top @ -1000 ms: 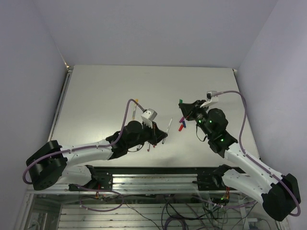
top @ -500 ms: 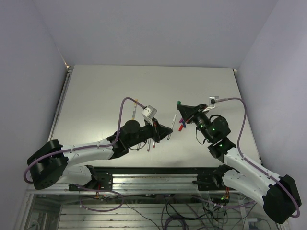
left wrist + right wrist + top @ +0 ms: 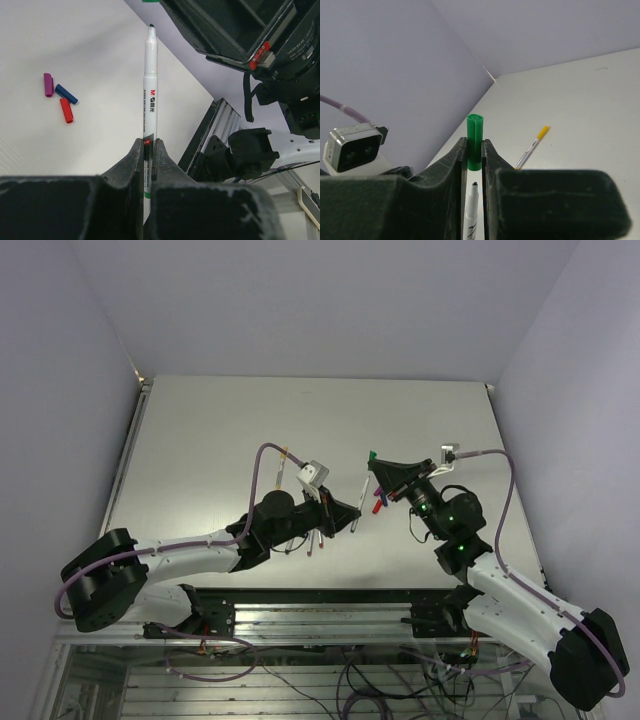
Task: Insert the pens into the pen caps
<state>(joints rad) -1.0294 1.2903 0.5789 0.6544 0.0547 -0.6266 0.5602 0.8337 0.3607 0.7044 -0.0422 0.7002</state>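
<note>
capping the green pen [image 3: 149, 85]: over the bench's middle my left gripper [image 3: 148, 146] clenches it, tip just short of the green cap [image 3: 475, 134] pinched in my right gripper [image 3: 474, 150], so next i'd align them and push.

Pale grey table [image 3: 210, 430] in the middle. Lilac walls [image 3: 300, 300] from 9 through 12 to 3 o'clock. Metal frame [image 3: 320, 612] at 6 o'clock, tangled cables [image 3: 350, 680] beneath.

Table [image 3: 85, 35] bears purple cap [image 3: 48, 84], blue cap [image 3: 66, 94], red cap [image 3: 66, 110], yellow-tipped pen [image 3: 532, 146].
</note>
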